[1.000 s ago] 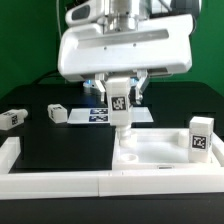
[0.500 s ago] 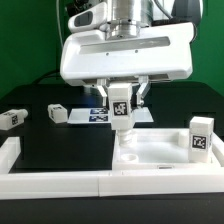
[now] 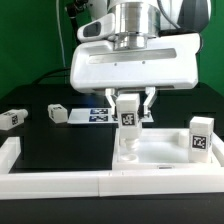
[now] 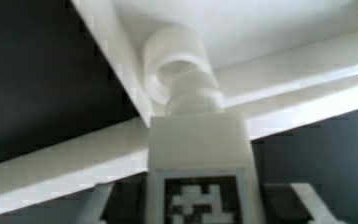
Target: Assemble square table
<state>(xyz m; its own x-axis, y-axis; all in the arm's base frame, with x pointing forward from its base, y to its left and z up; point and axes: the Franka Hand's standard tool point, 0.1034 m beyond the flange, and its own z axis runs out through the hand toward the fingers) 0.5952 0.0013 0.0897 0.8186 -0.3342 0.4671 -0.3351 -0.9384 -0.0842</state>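
Seating the held leg [image 3: 128, 125] in a corner hole of the square tabletop [image 3: 165, 152] looks like the step in hand. The gripper [image 3: 128, 103] has its jaws clamped on the leg, upright, lower end at the hole. The next move probably calls for a straight, twisting press down. Count: one tabletop and four legs, namely the held one, the standing leg [image 3: 200, 135] on the tabletop, and two loose legs [image 3: 57, 113] [image 3: 12, 117] on the black table [image 3: 60, 148].

Glossy white gripper [image 3: 127, 104], grey metal above it

The gripper has a broad, glossy white housing [image 3: 135, 65] with rounded corners and a faintly shaded lower edge. On top of it stands a grey, metallic-looking cylinder [image 3: 128, 20], with a pale rounded arm shell [image 3: 92, 27] on the exterior view's left and a darker grey shell [image 3: 186, 12] on its right. Two short pale fingers [image 3: 148, 100] project from beneath the housing.
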